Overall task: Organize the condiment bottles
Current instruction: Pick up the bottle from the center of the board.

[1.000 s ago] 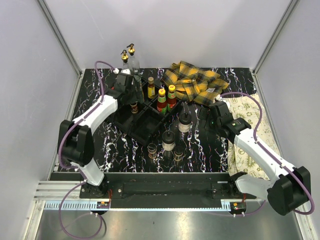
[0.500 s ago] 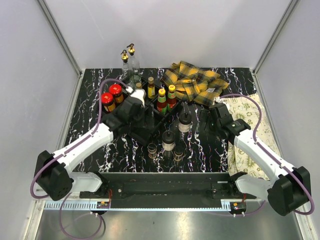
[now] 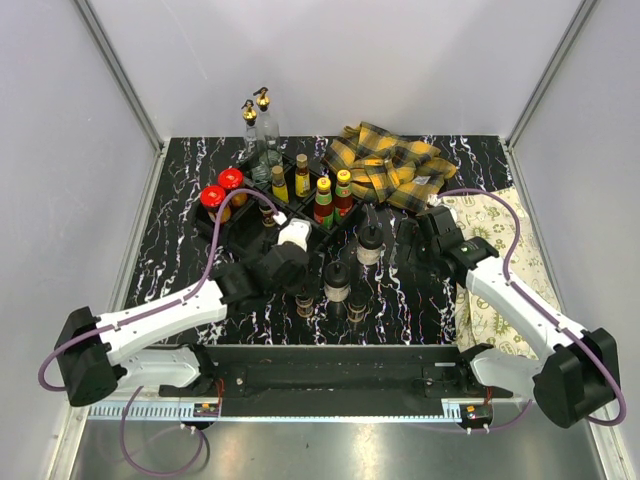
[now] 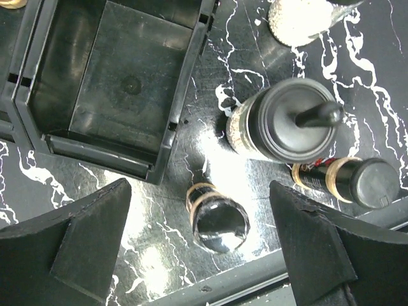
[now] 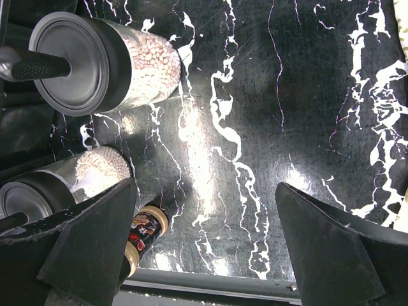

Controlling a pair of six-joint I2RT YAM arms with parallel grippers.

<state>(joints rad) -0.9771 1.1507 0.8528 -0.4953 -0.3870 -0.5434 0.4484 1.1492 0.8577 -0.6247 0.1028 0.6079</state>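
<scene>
The condiment bottles stand in and around a black tray [image 3: 250, 238]. Two red-lidded jars [image 3: 221, 191] are at its left end and yellow-capped sauce bottles [image 3: 323, 197] along its back. Two clear gold-spouted bottles [image 3: 257, 112] stand in its back corner. Two black-capped shakers [image 3: 337, 281] [image 3: 370, 244] and two small black-capped bottles [image 3: 304, 300] [image 3: 357, 306] stand on the table in front. My left gripper [image 3: 296, 280] [image 4: 199, 191] hangs open above one small bottle [image 4: 217, 221], which sits between its fingers untouched. My right gripper [image 3: 410, 240] [image 5: 204, 191] is open over bare table, right of the shakers [image 5: 95, 64].
A yellow plaid cloth [image 3: 386, 164] lies at the back right and a pale patterned cloth [image 3: 500, 265] along the right edge. The near tray compartment [image 4: 127, 83] holds nothing. The table's metal front rail [image 5: 210, 277] runs close below both grippers.
My left arm pulled back from the tray's far left to the near small bottles, uncovering the red-lidded jars, and its jaws widened. The right arm barely moved.
</scene>
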